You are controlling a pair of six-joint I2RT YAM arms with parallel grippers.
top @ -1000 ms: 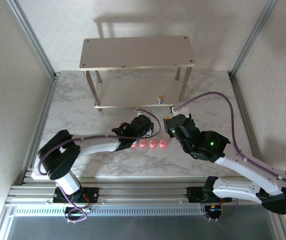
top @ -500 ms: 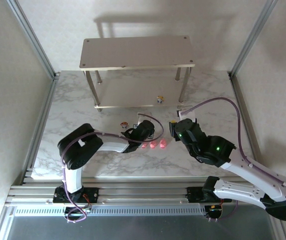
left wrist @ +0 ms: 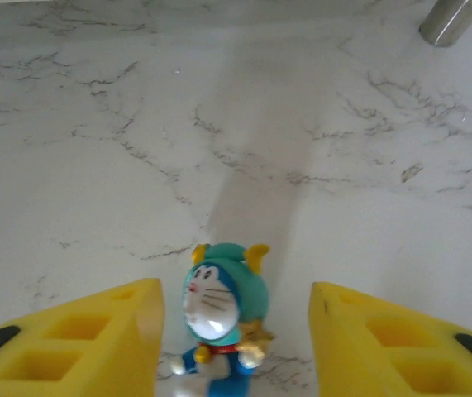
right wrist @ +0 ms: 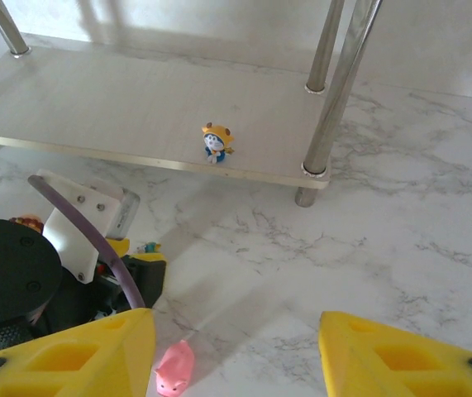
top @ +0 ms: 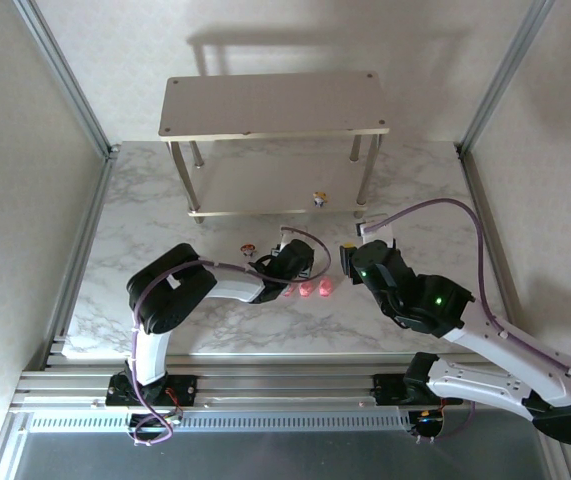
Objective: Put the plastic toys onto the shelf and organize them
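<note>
A teal-topped toy (left wrist: 219, 306) stands upright on the marble between the yellow fingers of my left gripper (left wrist: 236, 321), which is open with a gap on each side. That gripper (top: 287, 258) sits in front of the shelf (top: 275, 105). Three pink pig toys (top: 306, 290) lie in a row just on the near side of it. A dark-red-topped toy (top: 249, 250) stands to its left. An orange-topped toy (right wrist: 216, 141) stands on the shelf's lower board (right wrist: 95, 107). My right gripper (right wrist: 231, 351) hovers open and empty, with one pink pig (right wrist: 175, 368) by its left finger.
The shelf's front right leg (right wrist: 325, 124) rises ahead of the right gripper, and one leg (left wrist: 450, 18) shows at the far right of the left wrist view. A purple cable (top: 420, 210) arcs over the right arm. Metal frame posts (top: 65, 80) stand at the table's sides.
My left gripper has opened and let go of the teal-topped toy, which now stands on the table. The left arm folded in, uncovering the dark-red-topped toy. The right arm shifted slightly.
</note>
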